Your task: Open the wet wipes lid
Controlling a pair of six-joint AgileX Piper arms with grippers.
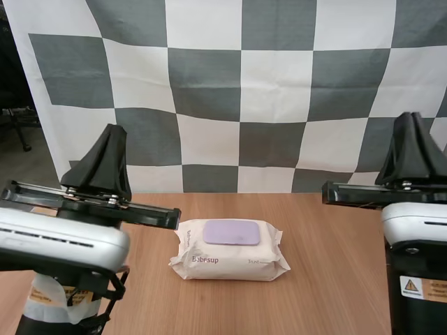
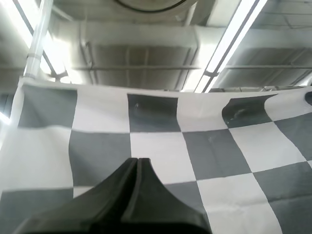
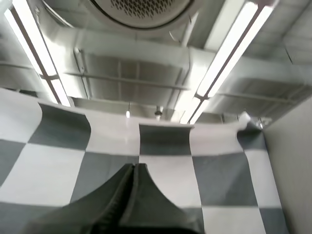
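A pack of wet wipes (image 1: 229, 250) lies flat in the middle of the wooden table (image 1: 328, 293), pale cream with a shut lilac lid (image 1: 231, 232) on top. My left gripper (image 1: 112, 129) points upward at the left, well above and to the left of the pack, its fingers together as one dark wedge (image 2: 137, 168). My right gripper (image 1: 412, 118) likewise points up at the right, far from the pack, fingers pressed together (image 3: 134, 170). Neither holds anything.
The table stretches bare on both sides of the pack and in front of it. Both arms' black bodies stand at the near left and near right corners.
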